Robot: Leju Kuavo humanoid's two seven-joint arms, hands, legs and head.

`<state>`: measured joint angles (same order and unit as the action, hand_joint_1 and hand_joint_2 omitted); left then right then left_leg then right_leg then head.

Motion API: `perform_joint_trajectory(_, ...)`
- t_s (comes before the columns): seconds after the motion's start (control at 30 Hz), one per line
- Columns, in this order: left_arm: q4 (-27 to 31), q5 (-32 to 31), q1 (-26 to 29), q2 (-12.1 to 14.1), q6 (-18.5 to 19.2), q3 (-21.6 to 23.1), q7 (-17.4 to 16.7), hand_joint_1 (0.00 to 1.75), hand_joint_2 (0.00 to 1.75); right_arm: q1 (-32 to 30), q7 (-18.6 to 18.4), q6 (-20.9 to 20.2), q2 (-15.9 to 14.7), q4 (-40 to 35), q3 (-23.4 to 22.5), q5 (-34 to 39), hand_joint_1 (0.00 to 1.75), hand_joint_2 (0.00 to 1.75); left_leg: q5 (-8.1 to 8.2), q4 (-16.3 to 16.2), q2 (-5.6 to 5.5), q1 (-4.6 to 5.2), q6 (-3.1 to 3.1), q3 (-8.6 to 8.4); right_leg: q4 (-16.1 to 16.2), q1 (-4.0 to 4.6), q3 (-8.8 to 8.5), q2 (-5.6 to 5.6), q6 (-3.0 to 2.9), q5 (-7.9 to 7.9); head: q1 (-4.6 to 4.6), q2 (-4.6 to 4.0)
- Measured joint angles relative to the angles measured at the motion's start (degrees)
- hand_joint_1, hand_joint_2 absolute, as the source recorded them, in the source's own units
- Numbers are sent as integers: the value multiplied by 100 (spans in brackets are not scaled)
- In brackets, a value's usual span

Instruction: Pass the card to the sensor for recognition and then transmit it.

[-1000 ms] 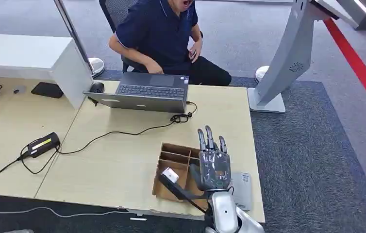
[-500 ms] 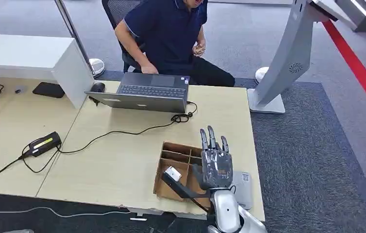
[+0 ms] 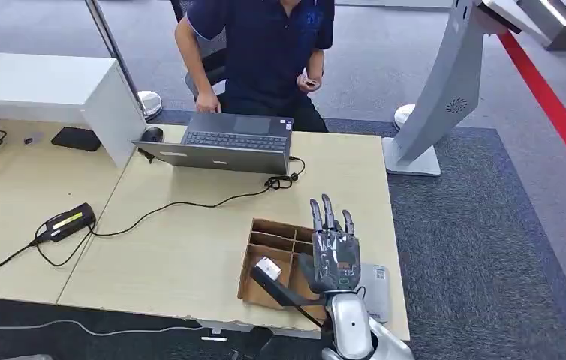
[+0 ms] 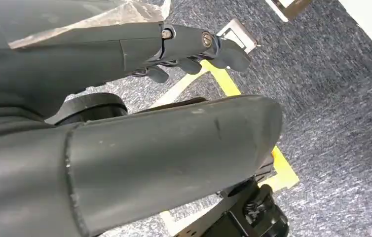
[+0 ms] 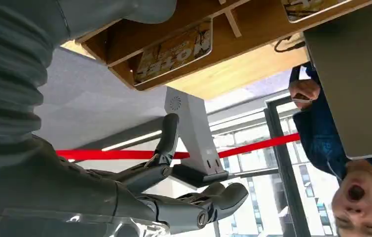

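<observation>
Right hand (image 3: 335, 259) is raised, fingers straight and spread, holding nothing, above the light wooden table (image 3: 190, 247). Left hand (image 4: 184, 47) hangs over grey carpet, fingers loosely apart, empty. Beneath the right hand sits the brown divided cardboard box (image 3: 271, 247); a printed card (image 5: 174, 49) lies in one compartment. The flat grey sensor pad (image 3: 374, 289) lies beside the box.

We can read one text: "MOTEL", upside down in the right wrist view, white letters on a printed card (image 5: 174, 49) lying in a compartment of the cardboard box (image 5: 253, 37). A second card (image 5: 305, 7) in the next compartment carries print too small to make out. Labels on the laptop (image 3: 229, 142) and the power adapter (image 3: 66, 222) are illegible.
</observation>
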<state>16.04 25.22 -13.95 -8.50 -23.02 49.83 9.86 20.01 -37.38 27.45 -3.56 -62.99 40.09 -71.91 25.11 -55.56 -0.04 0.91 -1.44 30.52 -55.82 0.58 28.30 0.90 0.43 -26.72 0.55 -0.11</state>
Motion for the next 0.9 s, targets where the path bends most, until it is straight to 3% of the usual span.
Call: perform_joint_trajectory(0.9,44,0,-4,9,0,4,-96,0,0,53,0,24,0,77,15,33,0,175,-7,0,-1,0,-1,4,0,0,3,-1,-2,5,2,0)
